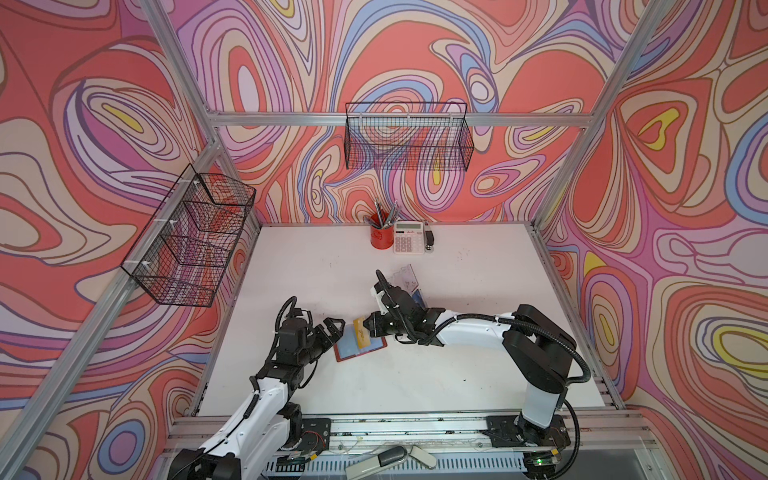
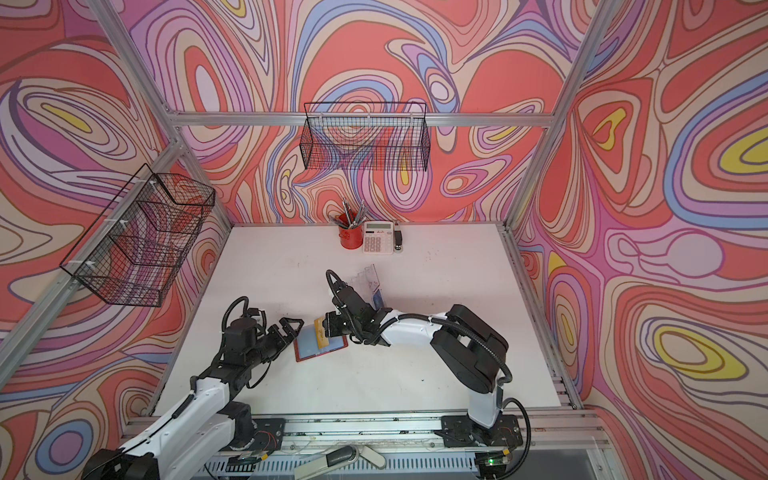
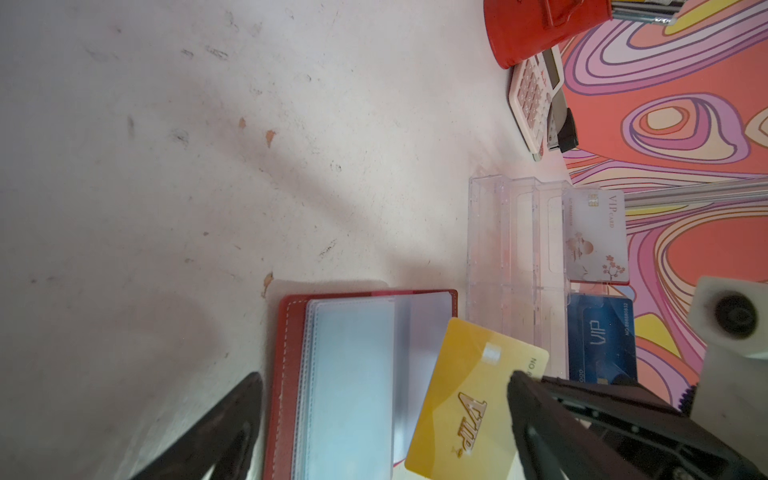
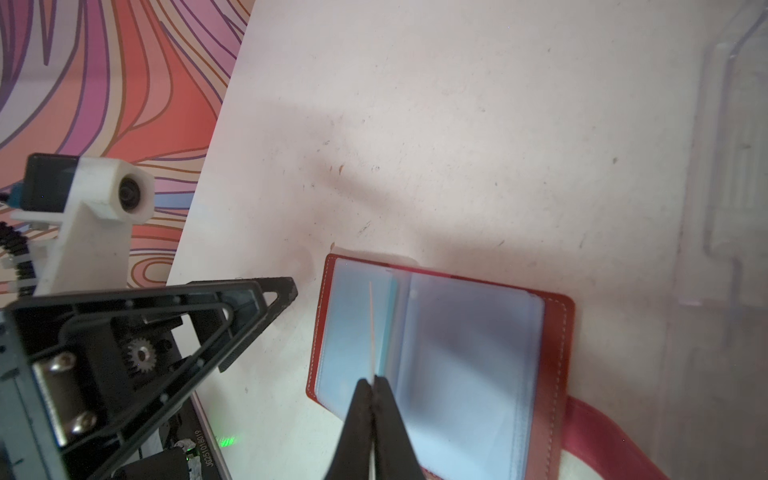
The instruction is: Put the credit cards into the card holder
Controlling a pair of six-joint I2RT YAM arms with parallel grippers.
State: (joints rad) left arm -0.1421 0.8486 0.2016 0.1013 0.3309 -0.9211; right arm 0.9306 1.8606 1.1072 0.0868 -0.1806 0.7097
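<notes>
The right end effector [image 4: 371, 384] is clenched on a thin yellow-gold plastic card [image 3: 461, 399], holding it tilted over the open red leather card holder [image 4: 559, 365] on the white desk [image 1: 332, 270]. The left end effector [image 1: 337, 331] stands spread wide, empty, at the holder's left edge.

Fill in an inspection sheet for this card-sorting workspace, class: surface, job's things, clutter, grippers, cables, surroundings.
Surface: white table, scuffed and speckled.
Job's things: red card holder lies open, clear sleeves up; yellow card held over its sleeves; blue card and white card stand in the clear stand.
Clutter: red pen cup, calculator and small black item at the far edge.
Grippers: left gripper open beside the card holder; right gripper shut on the yellow card.
Cables: black conduit loops along both arms.
Surroundings: back wire basket, side wire basket, swirl-patterned walls.
</notes>
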